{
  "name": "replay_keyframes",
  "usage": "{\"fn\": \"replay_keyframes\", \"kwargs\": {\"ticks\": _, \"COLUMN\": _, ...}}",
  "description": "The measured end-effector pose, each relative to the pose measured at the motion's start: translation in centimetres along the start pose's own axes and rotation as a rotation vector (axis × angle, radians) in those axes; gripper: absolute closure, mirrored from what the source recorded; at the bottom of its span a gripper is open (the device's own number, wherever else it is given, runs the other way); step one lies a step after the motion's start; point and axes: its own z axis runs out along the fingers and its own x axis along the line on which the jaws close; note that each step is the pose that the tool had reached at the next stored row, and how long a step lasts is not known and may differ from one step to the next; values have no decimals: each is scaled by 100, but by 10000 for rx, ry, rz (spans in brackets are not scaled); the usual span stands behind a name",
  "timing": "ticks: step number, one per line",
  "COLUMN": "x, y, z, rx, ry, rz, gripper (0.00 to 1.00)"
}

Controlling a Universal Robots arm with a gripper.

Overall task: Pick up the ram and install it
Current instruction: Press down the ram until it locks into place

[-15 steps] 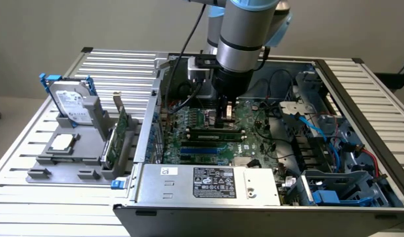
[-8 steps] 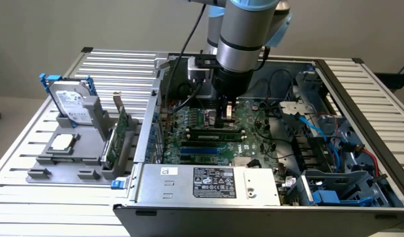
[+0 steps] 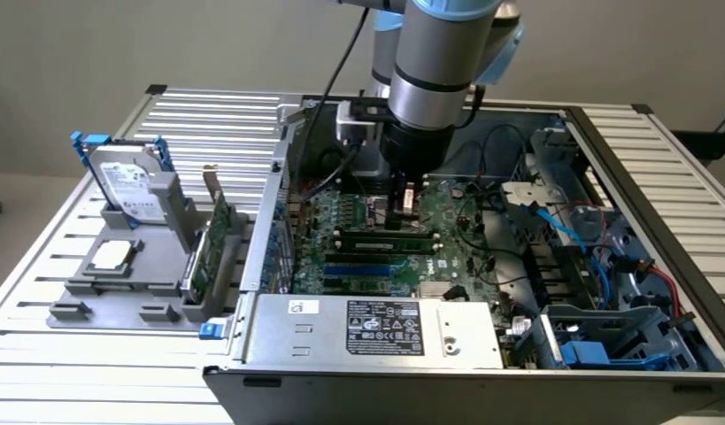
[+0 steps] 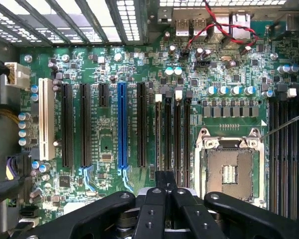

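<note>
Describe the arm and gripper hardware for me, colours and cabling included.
The arm is a silver-grey cylinder with light-blue joint caps and a black wrist section. A black cable runs down beside it. The gripper is black, with narrow fingers between curved linkages with round pivot bolts.

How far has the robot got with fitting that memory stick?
It looks like the fitting stage. The gripper is shut, low inside the case, right over the motherboard's long black slots. It does not hold the ram, and no seated stick shows beneath it.
</note>
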Motion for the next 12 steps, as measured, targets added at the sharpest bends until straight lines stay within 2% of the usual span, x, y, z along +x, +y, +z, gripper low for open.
{"fn": "replay_keyframes", "kwargs": {"ticks": 12, "x": 1, "y": 0, "z": 1, "rx": -26, "ry": -145, "rz": 1970, "gripper": 89}}
